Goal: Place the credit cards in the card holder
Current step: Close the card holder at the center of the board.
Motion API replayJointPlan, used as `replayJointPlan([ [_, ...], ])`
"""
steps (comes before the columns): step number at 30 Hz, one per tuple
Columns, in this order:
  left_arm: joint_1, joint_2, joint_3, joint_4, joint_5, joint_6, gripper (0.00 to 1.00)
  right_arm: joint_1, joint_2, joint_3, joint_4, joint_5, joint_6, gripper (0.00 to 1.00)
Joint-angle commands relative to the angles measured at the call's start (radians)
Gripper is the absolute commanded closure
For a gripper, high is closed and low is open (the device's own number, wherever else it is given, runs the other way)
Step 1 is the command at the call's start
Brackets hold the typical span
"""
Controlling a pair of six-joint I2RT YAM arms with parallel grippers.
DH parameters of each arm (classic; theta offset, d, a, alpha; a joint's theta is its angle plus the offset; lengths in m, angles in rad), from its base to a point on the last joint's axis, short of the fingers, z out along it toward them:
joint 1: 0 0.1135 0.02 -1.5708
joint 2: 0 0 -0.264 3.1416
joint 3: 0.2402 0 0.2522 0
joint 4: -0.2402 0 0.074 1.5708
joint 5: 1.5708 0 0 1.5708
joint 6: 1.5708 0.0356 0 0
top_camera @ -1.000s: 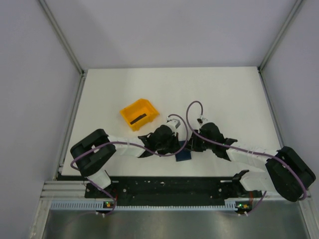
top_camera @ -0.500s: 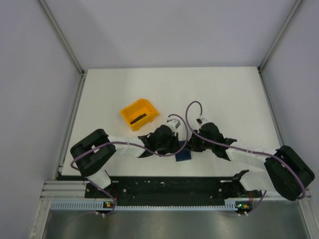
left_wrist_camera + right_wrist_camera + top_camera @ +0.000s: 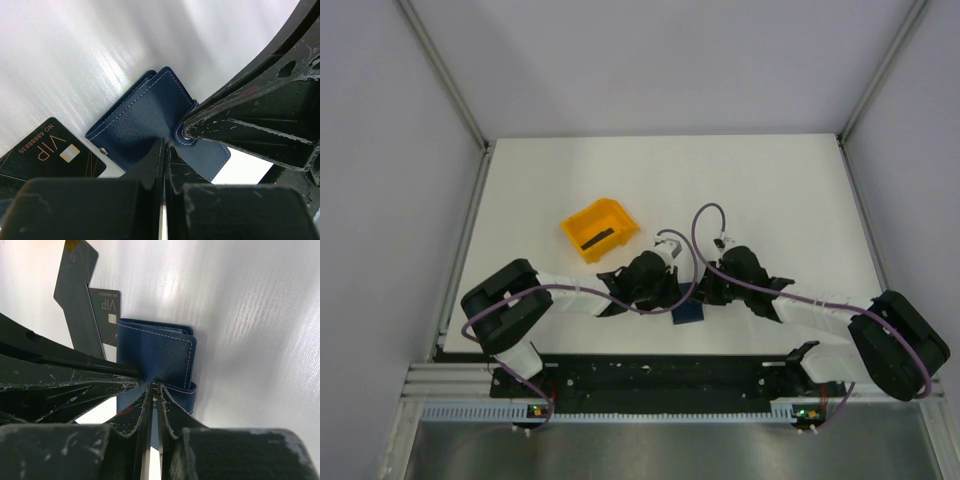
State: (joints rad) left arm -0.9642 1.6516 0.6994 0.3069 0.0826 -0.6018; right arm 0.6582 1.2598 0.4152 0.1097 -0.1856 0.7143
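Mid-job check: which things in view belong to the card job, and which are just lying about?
Job:
- card holder, held down by the shut left jaws, with the right jaws at its strap
- VIP card, on the table beside it
- dark card, apparently the second one

Lying about:
- orange bin
- white table
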Motion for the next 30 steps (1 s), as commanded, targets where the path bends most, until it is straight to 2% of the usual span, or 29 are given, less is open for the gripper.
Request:
replayJointPlan([
  [1,-0.007,-0.009,-0.024,-0.058,0.005,0.004,1.00,-0.005,0.024,0.016,0.001,-0.011,-0.019,0.93],
  [19,-0.007,-0.013,-0.021,-0.061,0.005,0.004,1.00,-0.003,0.004,0.013,-0.030,-0.017,-0.033,0.87],
  [24,-0.007,-0.012,-0.021,-0.063,0.008,0.004,1.00,0.000,0.001,-0.016,0.005,-0.012,-0.018,0.87],
  [30,-0.007,-0.010,-0.017,-0.061,0.011,0.002,1.00,0.049,0.006,-0.052,0.038,0.049,0.010,0.87],
])
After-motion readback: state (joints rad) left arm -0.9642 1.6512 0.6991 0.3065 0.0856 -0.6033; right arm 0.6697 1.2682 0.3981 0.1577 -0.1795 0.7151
